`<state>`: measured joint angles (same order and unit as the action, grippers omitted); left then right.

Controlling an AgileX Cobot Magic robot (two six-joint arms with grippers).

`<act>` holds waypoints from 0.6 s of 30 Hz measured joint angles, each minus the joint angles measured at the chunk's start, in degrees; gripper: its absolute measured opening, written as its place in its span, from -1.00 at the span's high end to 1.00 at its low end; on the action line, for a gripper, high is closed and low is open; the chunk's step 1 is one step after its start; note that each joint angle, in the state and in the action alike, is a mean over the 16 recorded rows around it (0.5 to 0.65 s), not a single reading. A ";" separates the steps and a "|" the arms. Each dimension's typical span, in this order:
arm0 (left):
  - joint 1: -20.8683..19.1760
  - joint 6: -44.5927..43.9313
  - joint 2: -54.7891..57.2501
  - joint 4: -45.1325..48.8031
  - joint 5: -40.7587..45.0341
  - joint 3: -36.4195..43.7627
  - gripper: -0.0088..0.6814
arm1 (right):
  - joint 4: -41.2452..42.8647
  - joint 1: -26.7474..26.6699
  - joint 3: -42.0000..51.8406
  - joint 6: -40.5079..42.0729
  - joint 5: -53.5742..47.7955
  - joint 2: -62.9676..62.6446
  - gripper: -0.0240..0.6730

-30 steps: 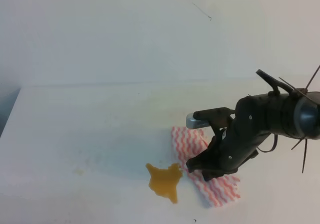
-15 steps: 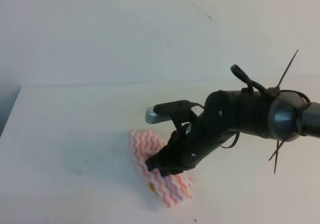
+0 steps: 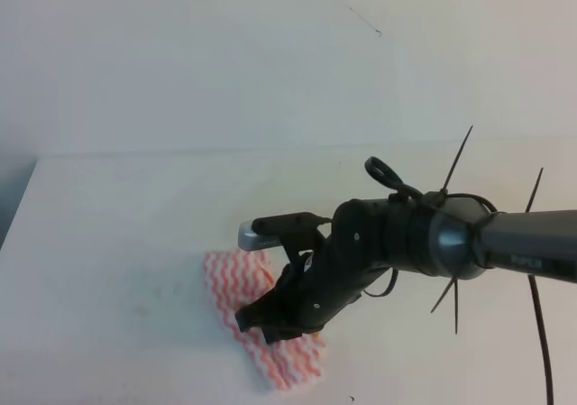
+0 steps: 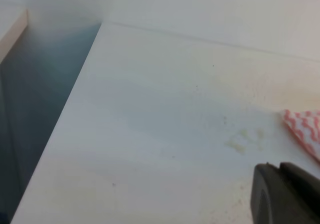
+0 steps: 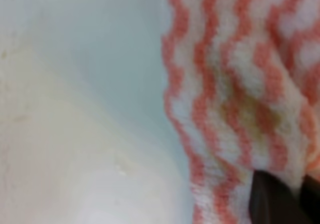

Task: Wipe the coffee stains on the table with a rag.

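The rag [image 3: 225,279], a pink and white zigzag cloth, lies on the white table [image 3: 108,243] left of centre in the high view. My right gripper [image 3: 263,326] presses down on the rag's middle, shut on a fold of it. In the right wrist view the rag [image 5: 225,84] bunches up against my dark fingers [image 5: 272,201] and carries a tan-brown wet patch. The coffee stains are hidden under the rag and the arm. A corner of the rag [image 4: 306,126] shows in the left wrist view, beside the dark tip of my left gripper [image 4: 285,196].
The table's left edge [image 4: 75,99] drops off to a dark gap. Faint yellowish smudges [image 4: 240,143] mark the tabletop just left of the rag. A pale wall [image 3: 270,53] rises behind the table.
My right gripper has swept leftward, dragging the rag with it over the spot where the orange-brown blotch lay. That blotch no longer shows.
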<state>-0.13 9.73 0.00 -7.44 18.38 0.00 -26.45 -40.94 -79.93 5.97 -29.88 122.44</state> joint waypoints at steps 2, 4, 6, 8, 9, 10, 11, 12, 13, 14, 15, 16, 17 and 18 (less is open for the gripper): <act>0.00 0.01 0.00 0.00 0.00 0.00 0.98 | 0.67 0.98 -0.09 -1.09 -0.03 0.29 0.82; 0.00 0.03 0.00 0.00 0.00 0.00 0.98 | 1.93 2.12 -0.14 -2.51 -0.36 0.36 0.82; 0.00 0.04 0.00 0.00 0.00 0.00 0.98 | 3.83 3.29 -0.16 -4.08 -0.98 0.28 0.82; 0.00 0.06 0.00 0.00 0.00 0.00 0.98 | 5.96 4.39 -0.18 -5.57 -1.84 0.04 0.82; 0.00 0.07 0.00 0.00 0.00 0.00 0.98 | 7.01 4.90 -0.24 -6.31 -2.32 -0.14 0.82; 0.00 0.07 0.00 0.00 0.00 0.00 0.98 | 8.21 5.38 -0.25 -7.04 -2.82 -0.37 0.82; 0.00 0.07 0.00 0.00 0.00 0.00 0.98 | 9.48 5.81 -0.20 -7.78 -3.39 -0.63 0.82; 0.00 0.07 0.00 0.00 0.00 0.00 0.98 | 10.70 6.20 -0.18 -8.51 -3.90 -0.96 0.82; 0.00 0.07 0.00 0.00 0.00 0.00 0.98 | 11.92 6.53 -0.15 -9.22 -4.39 -1.36 0.82; 0.00 0.07 0.00 0.00 0.00 0.00 0.98 | 13.10 6.80 -0.12 -9.89 -4.85 -1.81 0.82; 0.00 0.07 0.00 0.00 0.00 0.00 0.98 | 14.26 7.03 -0.07 -10.51 -5.28 -2.34 0.83; 0.00 0.07 0.00 0.00 0.00 0.00 0.98 | 15.12 7.20 -0.08 -11.05 -5.66 -2.95 0.83; 0.00 0.07 0.00 0.00 0.00 0.00 0.98 | 16.18 7.33 -0.03 -11.50 -5.97 -3.65 0.83; 0.00 0.07 0.00 0.00 0.00 0.00 0.98 | 17.17 7.41 0.01 -11.86 -6.23 -4.44 0.83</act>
<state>-0.13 9.81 0.00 -7.44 18.38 0.00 -9.28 -33.53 -79.92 -5.90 -36.12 118.00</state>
